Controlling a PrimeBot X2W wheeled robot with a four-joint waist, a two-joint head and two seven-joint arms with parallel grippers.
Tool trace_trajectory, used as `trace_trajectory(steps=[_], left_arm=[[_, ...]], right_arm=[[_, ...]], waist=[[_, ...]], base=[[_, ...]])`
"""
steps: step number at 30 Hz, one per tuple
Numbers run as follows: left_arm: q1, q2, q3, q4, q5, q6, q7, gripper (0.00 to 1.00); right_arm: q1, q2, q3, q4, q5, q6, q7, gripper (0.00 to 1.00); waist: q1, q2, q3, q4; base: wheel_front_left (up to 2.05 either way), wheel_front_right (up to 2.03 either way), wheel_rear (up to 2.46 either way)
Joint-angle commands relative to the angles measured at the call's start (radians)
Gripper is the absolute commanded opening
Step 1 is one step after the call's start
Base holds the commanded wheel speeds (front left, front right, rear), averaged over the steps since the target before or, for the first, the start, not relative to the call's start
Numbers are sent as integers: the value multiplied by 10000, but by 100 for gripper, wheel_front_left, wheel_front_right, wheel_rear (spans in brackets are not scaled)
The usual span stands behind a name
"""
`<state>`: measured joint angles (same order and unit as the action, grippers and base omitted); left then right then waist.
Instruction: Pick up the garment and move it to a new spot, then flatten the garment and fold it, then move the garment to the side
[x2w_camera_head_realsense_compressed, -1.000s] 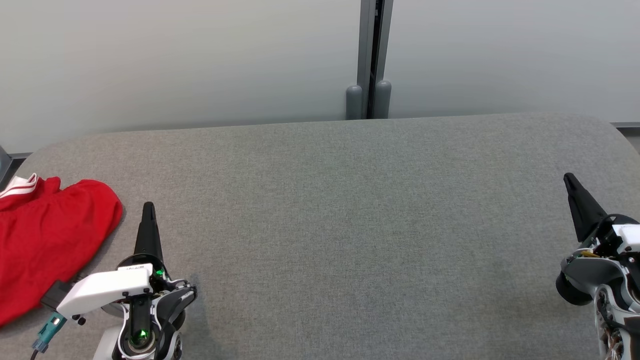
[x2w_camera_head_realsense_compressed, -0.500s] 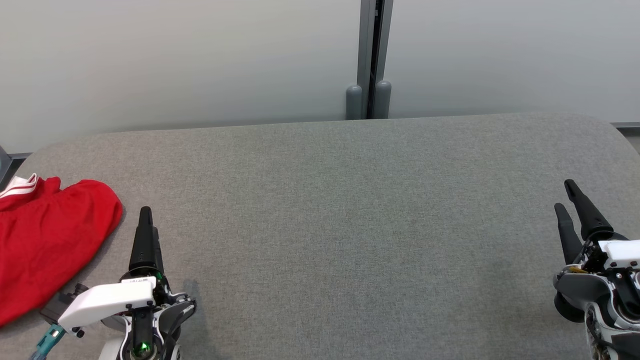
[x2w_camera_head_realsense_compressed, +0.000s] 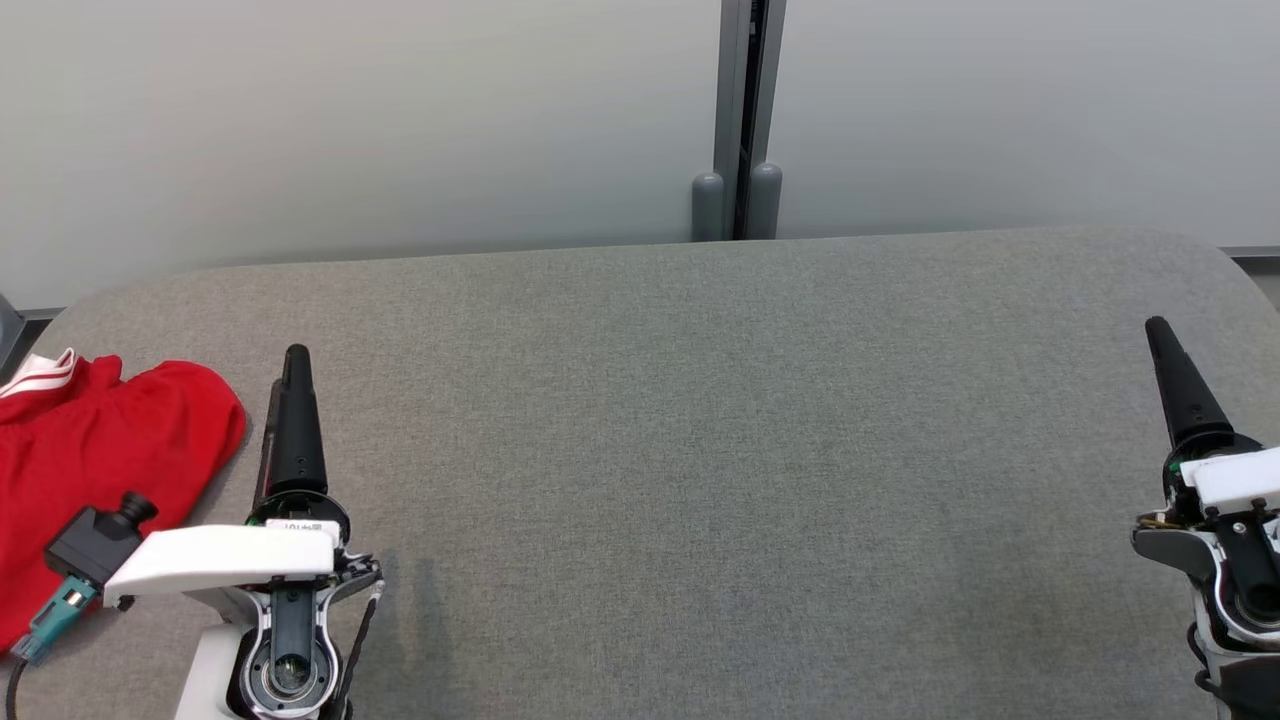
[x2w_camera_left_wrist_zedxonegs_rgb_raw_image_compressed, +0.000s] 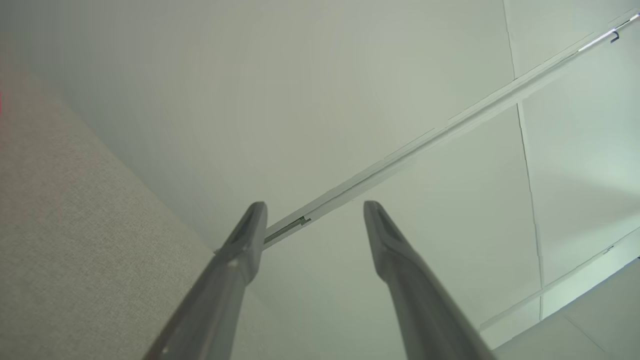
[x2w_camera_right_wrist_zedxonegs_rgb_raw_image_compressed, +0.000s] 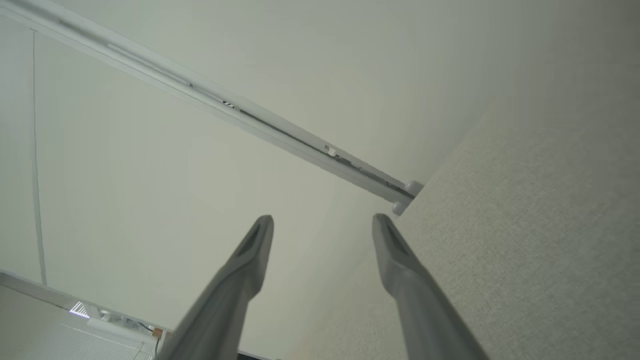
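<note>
The garment (x2w_camera_head_realsense_compressed: 120, 450), red with a white-striped edge, is seen bunched at the far left of the surface (x2w_camera_head_realsense_compressed: 700, 450) and partly cut off by the picture's edge. It is neither flattened nor folded, and it is touched by neither hand.

The left hand (x2w_camera_head_realsense_compressed: 290, 360) is held just to its right, pointing away from the robot towards the wall (x2w_camera_head_realsense_compressed: 400, 120). In the left wrist view its fingers (x2w_camera_left_wrist_zedxonegs_rgb_raw_image_compressed: 245, 245) are shown spread wide with nothing between them. The right hand (x2w_camera_head_realsense_compressed: 1158, 330) is kept well apart at the opposite end of the surface. In the right wrist view its fingers (x2w_camera_right_wrist_zedxonegs_rgb_raw_image_compressed: 247, 265) are likewise shown spread and empty.

A second ago both hands were shut, and both have since been opened fully. The left hand has also been raised slightly and tilted up. The garment itself has not been shifted.

The task is judged to be at its very start, and the opening is read as preparation for the first pick-up. The left hand is the nearer one. It would have to be turned towards the cloth and lowered onto it before anything can be carried to a new spot.
</note>
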<state>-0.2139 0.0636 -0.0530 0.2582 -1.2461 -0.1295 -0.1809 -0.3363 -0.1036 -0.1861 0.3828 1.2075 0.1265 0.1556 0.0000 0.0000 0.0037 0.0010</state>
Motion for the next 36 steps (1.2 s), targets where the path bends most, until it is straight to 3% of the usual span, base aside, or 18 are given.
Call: trace_trajectory(steps=[1,17,36], left_arm=[[-327,178,-65,-374,738,-5,-69,100],[256,475,-189,-709,3610,196,-239,100],[709,889,-497,-82,6168,309,-255,100]], right_arm=[[-49,-236,101,-459,-788,38,-231,100],[595,-397,906,-1224,-3974,44,-1108,100],[1330,-287,1389,-1178,-6523,51,-2045,100]], waist=[[0,0,-12,0],[0,0,-124,-41],[0,0,-249,-44]], base=[[0,0,0],[0,0,0],[0,0,0]])
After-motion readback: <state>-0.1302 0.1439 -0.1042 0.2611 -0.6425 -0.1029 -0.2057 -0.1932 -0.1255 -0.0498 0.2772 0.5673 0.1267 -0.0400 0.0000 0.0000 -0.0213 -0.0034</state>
